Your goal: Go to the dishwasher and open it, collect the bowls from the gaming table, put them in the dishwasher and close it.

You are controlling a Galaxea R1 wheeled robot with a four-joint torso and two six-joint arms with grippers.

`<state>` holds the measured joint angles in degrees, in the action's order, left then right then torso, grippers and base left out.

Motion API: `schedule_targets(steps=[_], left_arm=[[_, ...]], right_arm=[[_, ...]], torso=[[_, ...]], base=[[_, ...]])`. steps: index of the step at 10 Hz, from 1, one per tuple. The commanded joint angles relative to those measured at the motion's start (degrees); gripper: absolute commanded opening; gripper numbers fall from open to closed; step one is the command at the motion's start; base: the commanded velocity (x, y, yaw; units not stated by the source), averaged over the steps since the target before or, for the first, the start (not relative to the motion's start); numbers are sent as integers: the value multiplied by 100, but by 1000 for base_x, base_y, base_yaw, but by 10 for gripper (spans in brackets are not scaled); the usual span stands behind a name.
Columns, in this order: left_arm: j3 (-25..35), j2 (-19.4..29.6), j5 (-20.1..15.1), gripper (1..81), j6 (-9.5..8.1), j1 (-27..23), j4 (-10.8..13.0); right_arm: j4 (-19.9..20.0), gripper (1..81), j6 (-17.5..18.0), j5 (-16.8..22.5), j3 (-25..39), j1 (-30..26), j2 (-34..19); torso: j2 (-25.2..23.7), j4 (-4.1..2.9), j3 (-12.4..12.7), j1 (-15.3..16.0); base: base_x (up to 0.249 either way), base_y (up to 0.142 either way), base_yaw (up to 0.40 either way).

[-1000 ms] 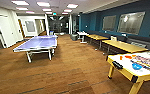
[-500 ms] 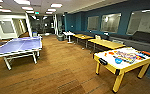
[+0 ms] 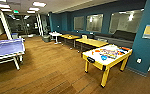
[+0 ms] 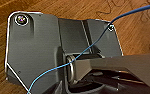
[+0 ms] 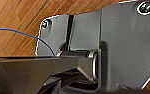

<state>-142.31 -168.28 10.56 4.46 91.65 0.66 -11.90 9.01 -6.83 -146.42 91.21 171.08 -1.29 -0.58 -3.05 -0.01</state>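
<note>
Ahead right, bowls (image 3: 103,57), probably, dot the gaming desk (image 3: 98,61); I'd approach slowly, squarely. Jaws' state: cannot tell.

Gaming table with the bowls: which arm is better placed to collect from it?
Right, tentatively. The yellow-edged gaming table stands right of the robot's heading, blue bowl near its closest end. It's beyond reach of both arms, so this rests on side alone.
</note>
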Motion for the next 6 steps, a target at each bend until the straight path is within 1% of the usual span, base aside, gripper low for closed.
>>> schedule_targets(steps=[1, 4, 6], left_arm=[[54, 22, -273, 811, 11, -204, 40], [54, 39, -273, 811, 11, -204, 31], [54, 48, -273, 811, 11, -195, 31]], right_arm=[[-85, 811, -4, 269, 18, -256, 25], [-85, 811, -4, 261, 18, -256, 42], [-85, 811, -4, 261, 18, -248, 43]], torso=[[0, 0, 0, 1], [0, 0, 0, 1], [0, 0, 0, 1]], base=[[0, 0, -400], [0, 0, -384], [0, 0, -148]])
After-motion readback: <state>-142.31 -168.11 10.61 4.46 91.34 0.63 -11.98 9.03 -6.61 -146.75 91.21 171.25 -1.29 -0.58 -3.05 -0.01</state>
